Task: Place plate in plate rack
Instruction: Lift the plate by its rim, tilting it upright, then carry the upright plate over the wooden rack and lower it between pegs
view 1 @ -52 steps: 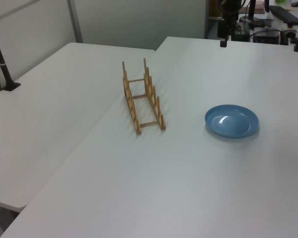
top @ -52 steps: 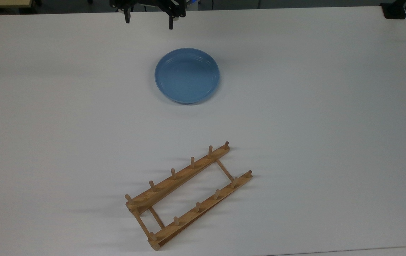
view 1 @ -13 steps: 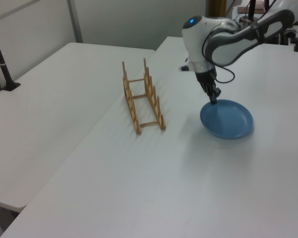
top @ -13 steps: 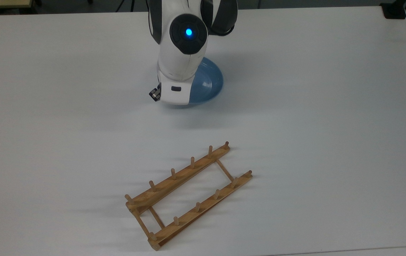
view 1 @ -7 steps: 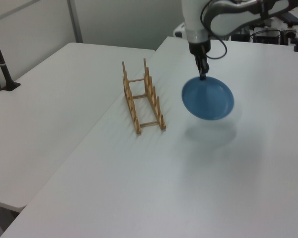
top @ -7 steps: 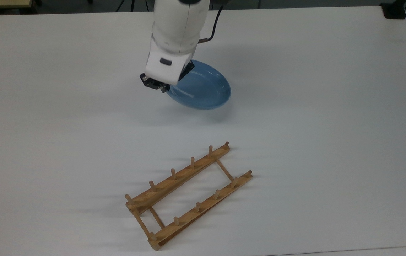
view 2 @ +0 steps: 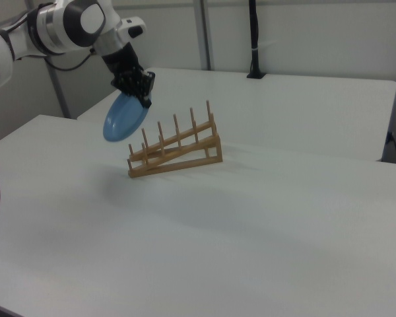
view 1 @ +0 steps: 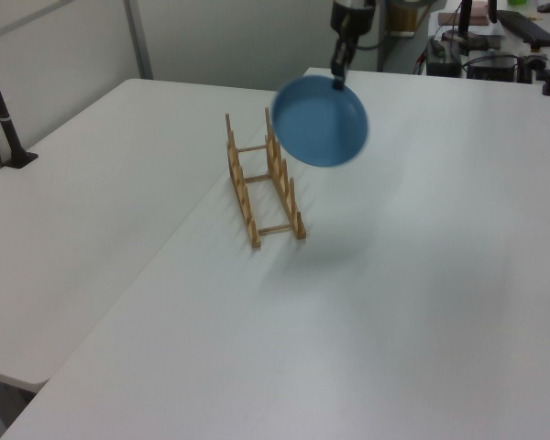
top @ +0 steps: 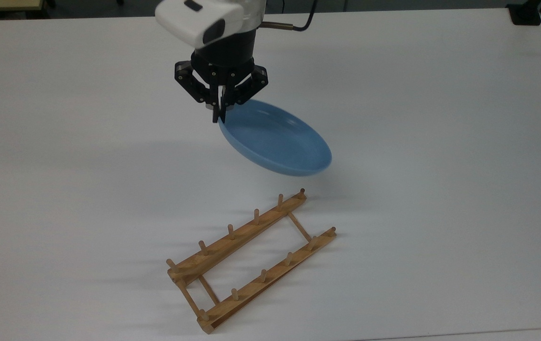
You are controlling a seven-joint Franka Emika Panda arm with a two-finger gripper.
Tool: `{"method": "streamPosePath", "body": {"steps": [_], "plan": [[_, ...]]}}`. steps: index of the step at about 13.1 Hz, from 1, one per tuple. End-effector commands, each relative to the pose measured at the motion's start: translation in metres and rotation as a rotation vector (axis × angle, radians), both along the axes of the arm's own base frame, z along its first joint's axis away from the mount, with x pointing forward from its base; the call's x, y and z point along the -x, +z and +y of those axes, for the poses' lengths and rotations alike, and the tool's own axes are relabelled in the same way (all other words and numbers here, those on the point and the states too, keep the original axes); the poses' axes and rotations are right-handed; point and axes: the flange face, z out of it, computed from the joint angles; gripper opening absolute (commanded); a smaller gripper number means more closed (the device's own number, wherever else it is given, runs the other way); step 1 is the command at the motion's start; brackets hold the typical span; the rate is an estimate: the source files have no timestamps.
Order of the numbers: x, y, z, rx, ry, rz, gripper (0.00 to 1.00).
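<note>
The blue plate (top: 277,143) is off the table and in the air, pinched at its rim by the gripper (top: 217,115), whose two fingers are closed on the edge nearest the arm. It hangs tilted, close to edge-on in the right view, with its hollow face turned toward the top camera. So the pick-up is done, I'd say, and the carry is under way.

The wooden plate rack (top: 251,258) sits on the white table (top: 440,142) with nothing in it. In the top view the plate's lower edge hangs near the rack's far end, just short of the last pegs; in the left view it floats beside and above the rack's rear pegs, and in the right view it hangs just to the right view's left of the rack's low end. It touches none of the pegs as far as I can tell.

What remains, to my eye: bring the plate over the rails, stand it fully on edge in line with a gap between pegs, lower it in, then let go.

By count: one plate, one rack, one gripper. The rack has two rails, each carrying six upright pegs, joined by three thin crossbars.
</note>
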Motion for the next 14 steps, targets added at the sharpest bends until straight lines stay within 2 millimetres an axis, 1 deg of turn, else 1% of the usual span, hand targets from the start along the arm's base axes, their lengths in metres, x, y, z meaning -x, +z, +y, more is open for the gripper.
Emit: {"method": "streamPosePath", "body": {"steps": [1,4,5,6,7,8,9,10,12,14], "plan": [[-0.014,0.02,0.006,0.013,-0.154,-0.209,0.0],[-0.022,0.023,0.015,0.08,-0.217,-0.349,0.0],[-0.027,0.016,0.017,0.124,-0.234,-0.382,0.0],[-0.032,0.003,0.028,0.157,-0.228,-0.399,0.0],[-0.035,-0.007,0.034,0.198,-0.215,-0.412,0.0],[-0.038,-0.028,0.048,0.242,-0.192,-0.406,0.0],[-0.043,-0.046,0.053,0.287,-0.193,-0.415,0.0],[-0.047,-0.057,0.056,0.32,-0.203,-0.436,0.0],[-0.05,-0.067,0.056,0.35,-0.209,-0.452,0.0],[-0.053,-0.072,0.057,0.356,-0.195,-0.461,0.0]]}}
